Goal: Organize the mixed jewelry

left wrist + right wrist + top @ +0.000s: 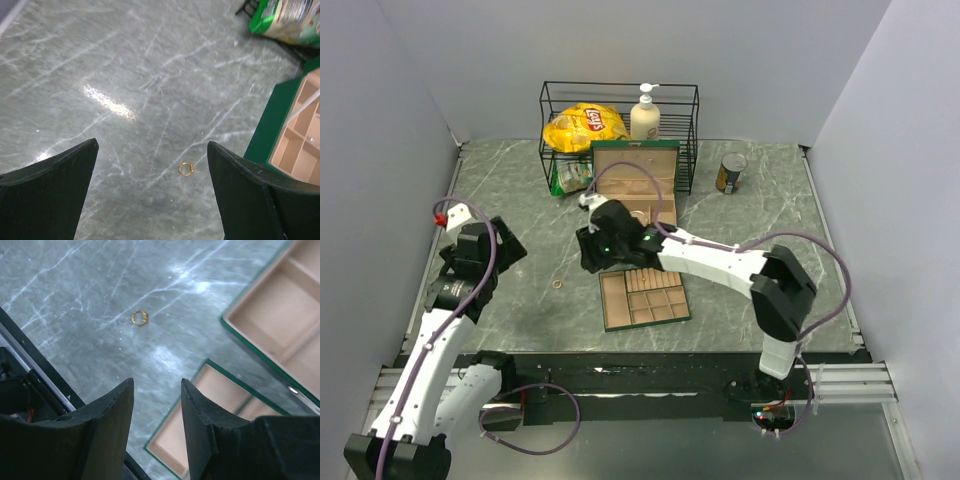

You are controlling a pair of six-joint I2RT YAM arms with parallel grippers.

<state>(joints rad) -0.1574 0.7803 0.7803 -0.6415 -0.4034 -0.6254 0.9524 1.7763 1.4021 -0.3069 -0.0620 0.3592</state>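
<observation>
The table (520, 190) is grey-green marble-look stone, glossy under the lights, and plain white walls (620, 50) close it in on three sides. At the back stands a wire rack (620, 84), with a can (730, 172) to its right. An open green box (620, 185) sits mid-table, and a tan-lined tray (642, 297) lies just in front of it.

The ring (557, 284) – small and gold – lies on bare stone to the left of the tray and apart from it, between the two arms.

The left gripper (152, 145) is spread wide and holds nothing. In its wrist view the ring (186, 169) lies on the table below the gap, nearer the right-hand finger.

The right gripper (157, 385) hangs over the tray's left edge with only a narrow gap between its fingers – nothing in it. The ring (139, 318) lies ahead of the tips and a little to the left.

The ring lies flat with its hole facing up. Being round, it shows no long axis and no clear heading.
</observation>
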